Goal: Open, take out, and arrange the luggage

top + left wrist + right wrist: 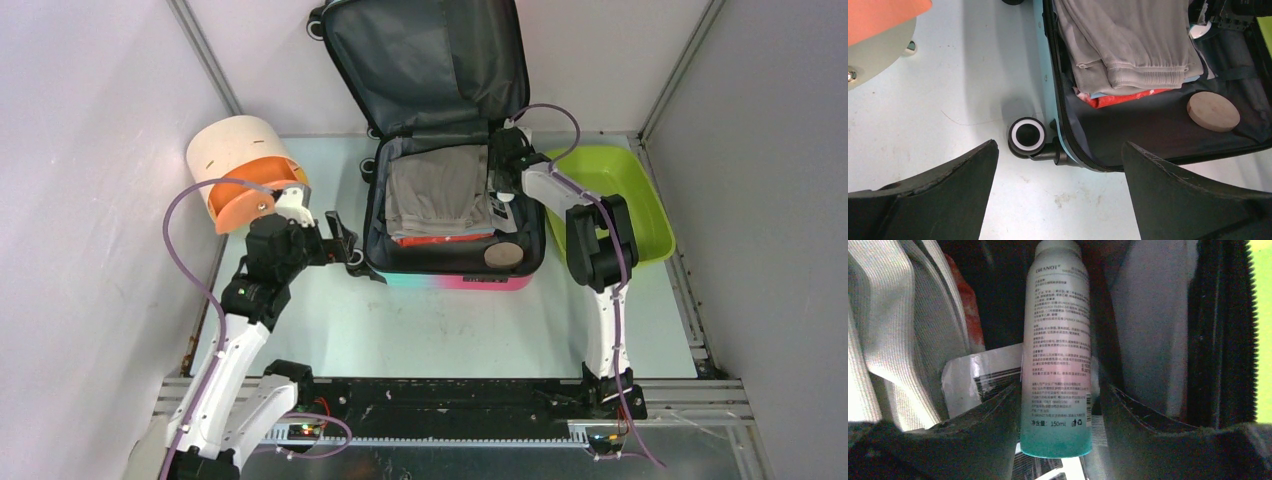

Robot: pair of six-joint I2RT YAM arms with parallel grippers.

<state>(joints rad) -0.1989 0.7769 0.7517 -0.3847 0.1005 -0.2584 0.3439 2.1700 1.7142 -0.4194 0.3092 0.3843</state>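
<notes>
Right gripper (1060, 390) closing on a bottle (1058, 315) inside the open luggage (455, 281).
The bottle, white fading to teal, lies beside folded grey clothes (440, 185) along the luggage's right side. The left gripper (1059, 145) hangs with jaws spread above the desk (948, 100), near a black wheel (1027, 136) at the luggage's near-left corner. The luggage lies mid-desk, lid upright.

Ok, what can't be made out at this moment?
- Right wrist: whether the right gripper clamps the bottle or only flanks it; the contact lines are dark.
- All views: what lies under the grey clothes; only a red and a light-blue edge show.
- Top external: the frame's top edge cuts the luggage lid.
- Left wrist: the frame's corner cuts the cream-and-orange cylinder.
</notes>
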